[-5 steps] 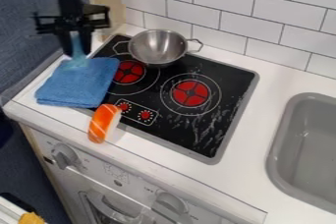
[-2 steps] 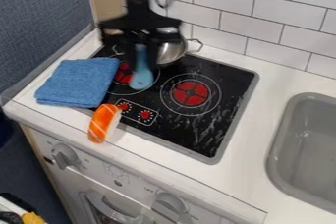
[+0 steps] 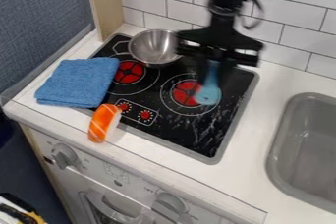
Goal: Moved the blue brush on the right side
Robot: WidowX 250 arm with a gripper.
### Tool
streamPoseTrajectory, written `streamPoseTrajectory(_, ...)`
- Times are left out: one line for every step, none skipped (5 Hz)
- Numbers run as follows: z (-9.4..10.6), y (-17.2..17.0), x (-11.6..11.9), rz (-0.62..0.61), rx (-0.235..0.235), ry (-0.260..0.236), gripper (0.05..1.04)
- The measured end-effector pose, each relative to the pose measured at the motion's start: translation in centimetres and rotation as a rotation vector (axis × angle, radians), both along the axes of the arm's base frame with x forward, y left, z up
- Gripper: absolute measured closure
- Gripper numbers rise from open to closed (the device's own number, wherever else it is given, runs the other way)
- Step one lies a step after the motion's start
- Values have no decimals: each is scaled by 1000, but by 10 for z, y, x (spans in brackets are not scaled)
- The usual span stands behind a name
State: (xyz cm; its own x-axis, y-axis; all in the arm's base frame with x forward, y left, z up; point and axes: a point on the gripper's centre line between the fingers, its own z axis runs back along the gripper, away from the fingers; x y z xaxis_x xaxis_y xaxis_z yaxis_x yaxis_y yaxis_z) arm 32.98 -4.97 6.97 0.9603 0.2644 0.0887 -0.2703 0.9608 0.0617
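The brush (image 3: 209,94) hangs directly below our gripper (image 3: 213,72), and that is the relation we should build the move on. We have it pinched by the handle, between the two fingers, with the head lowest. Its long axis runs nearly upright, the head tipped slightly away from the sink (image 3: 281,152). There is only one arm, so no choice of the nearer one arises.

Beneath the hand lies the stove (image 3: 223,125), with the head in front of a burner (image 3: 185,93); we cannot tell whether it touches the glass. To the hand's sink side runs the counter (image 3: 266,107), which we take to be the right side meant. The pan (image 3: 154,46) sits just beside the hand the other way, with the cloth (image 3: 78,81) and sushi (image 3: 104,123) farther off.

We judge the carry partly done. Next we would shift sinkward, keeping the head high enough to clear the stove's rim, then lower and let go. Released upright, the brush would likely topple.
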Motion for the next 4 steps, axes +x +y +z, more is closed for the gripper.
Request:
streamPoseTrajectory(-16,-22,12,-21,-35,4,777)
streamPoseTrajectory(-33,-36,22,-19,-49,-31,777)
streamPoseTrajectory(-35,-41,32,30,-77,-102,777)
streamPoseTrajectory(-47,-44,36,32,-79,-82,777)
